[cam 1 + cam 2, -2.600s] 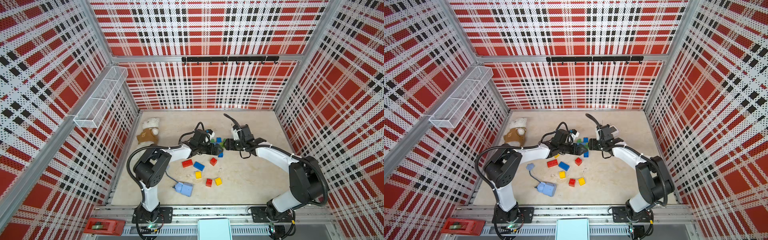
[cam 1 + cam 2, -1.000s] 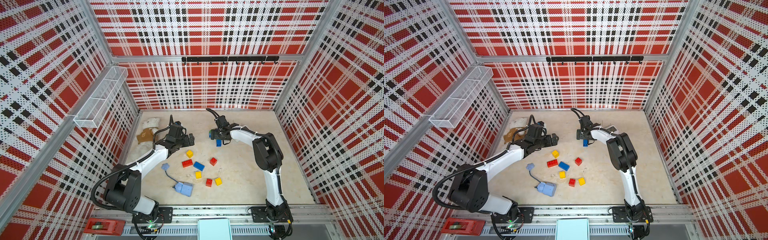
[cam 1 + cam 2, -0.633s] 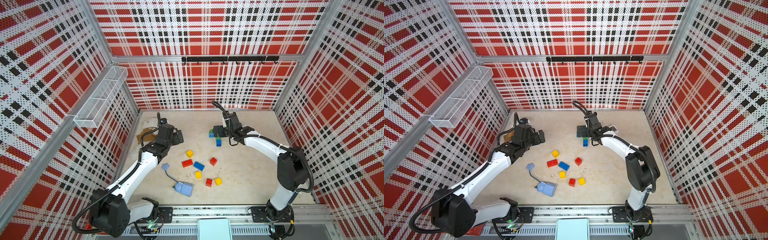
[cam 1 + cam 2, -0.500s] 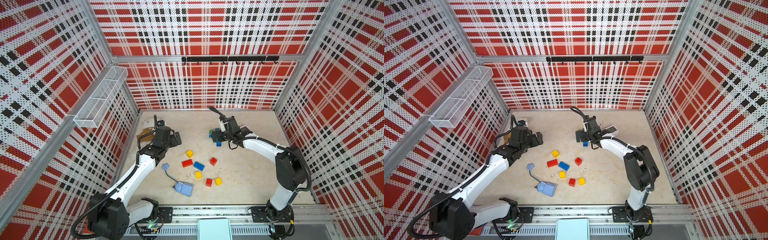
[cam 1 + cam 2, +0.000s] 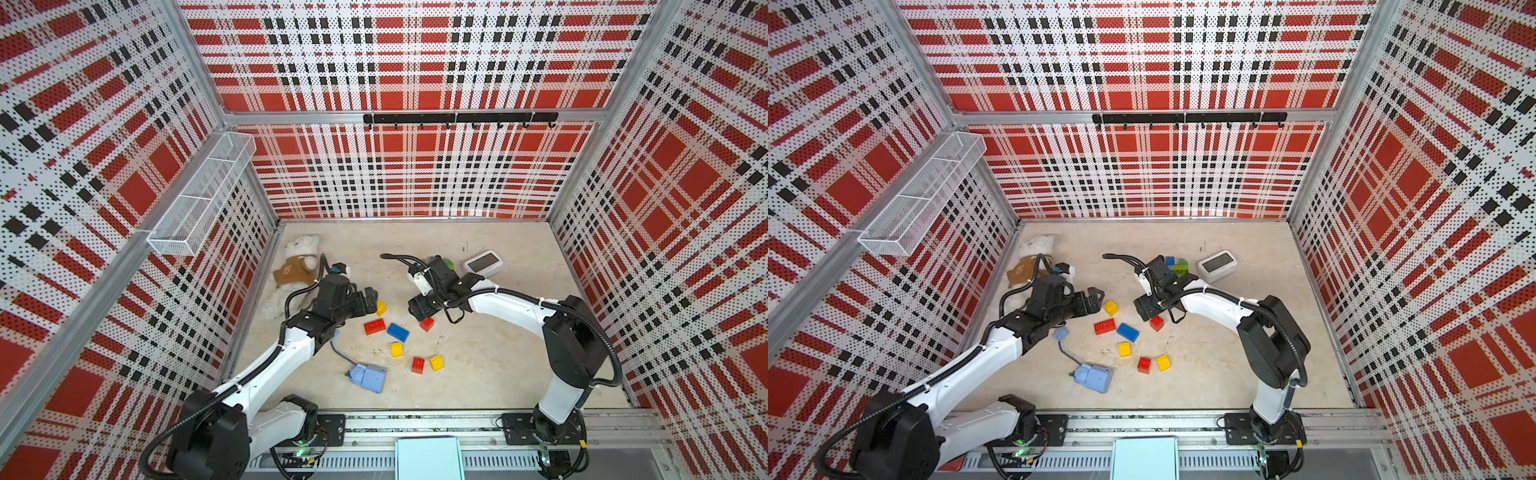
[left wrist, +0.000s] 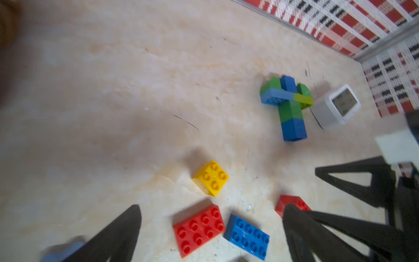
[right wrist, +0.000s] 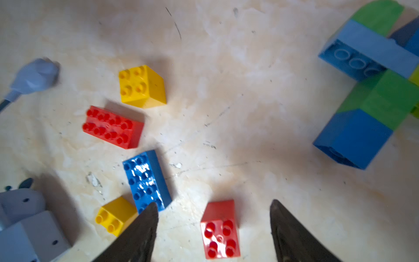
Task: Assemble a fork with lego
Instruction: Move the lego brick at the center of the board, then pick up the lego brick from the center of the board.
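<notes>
**Skewed pinch on the red brick is the main hazard**

The right end effector [image 7: 212, 203] hangs low over the small red brick [image 7: 219, 229], jaws partly spread, one on either side and neither touching it; the brick sits studs-up on the counter [image 5: 478, 374], a little askew to the jaws, so closing from here could catch corners rather than flat faces and spin it or squirt it loose; the blue oblong brick [image 7: 146, 179] lies just beside one finger [image 7: 145, 226] and could be shoved. The left end effector [image 6: 212, 208] is spread wide and empty, close to the yellow square brick [image 6: 210, 178]; both arms work near each other, so a reach by either risks a knock. The half-built fork [image 6: 288, 106], green and blue, lies on its side toward the back of the counter, just beside a white display unit [image 6: 335, 106]; pressing a brick onto it unsupported could slide it or split its joints.
</notes>
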Controlling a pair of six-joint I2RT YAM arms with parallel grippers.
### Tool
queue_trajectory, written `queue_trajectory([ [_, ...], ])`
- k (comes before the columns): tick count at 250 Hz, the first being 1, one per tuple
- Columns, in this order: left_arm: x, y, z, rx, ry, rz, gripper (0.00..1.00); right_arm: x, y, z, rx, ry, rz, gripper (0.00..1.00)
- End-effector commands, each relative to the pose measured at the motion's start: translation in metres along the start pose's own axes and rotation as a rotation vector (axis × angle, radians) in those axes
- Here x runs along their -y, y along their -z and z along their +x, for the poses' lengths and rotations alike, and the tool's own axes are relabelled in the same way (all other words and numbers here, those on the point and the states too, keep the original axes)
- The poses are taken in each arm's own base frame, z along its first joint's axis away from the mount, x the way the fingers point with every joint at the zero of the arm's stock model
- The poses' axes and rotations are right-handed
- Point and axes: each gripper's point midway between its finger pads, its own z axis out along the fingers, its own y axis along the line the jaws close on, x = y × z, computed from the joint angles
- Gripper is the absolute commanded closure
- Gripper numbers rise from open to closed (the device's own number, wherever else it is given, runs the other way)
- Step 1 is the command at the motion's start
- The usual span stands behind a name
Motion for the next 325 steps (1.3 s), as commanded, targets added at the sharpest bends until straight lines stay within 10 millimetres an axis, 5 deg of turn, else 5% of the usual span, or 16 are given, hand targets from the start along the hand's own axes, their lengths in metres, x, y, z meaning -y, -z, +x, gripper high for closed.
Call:
queue_trajectory([
  [1,0.027,-0.007,0.010,-0.012,-0.004,0.086,0.00,0.003,-0.006,0.021,-0.092,0.056,-0.003,0.24],
  [61,0.033,-0.018,0.032,-0.050,0.027,0.148,0.00,0.003,-0.019,0.039,-0.165,0.057,-0.014,0.31],
  [235,0.034,-0.017,0.045,-0.068,0.026,0.183,0.00,-0.001,-0.030,0.045,-0.187,0.060,-0.017,0.63],
  [279,0.039,-0.013,0.050,-0.071,0.012,0.194,0.00,-0.001,-0.019,0.041,-0.163,0.056,0.016,0.68],
  [325,0.050,-0.001,0.069,-0.089,-0.029,0.191,0.00,-0.013,0.014,0.040,-0.092,0.026,0.052,0.70],
])
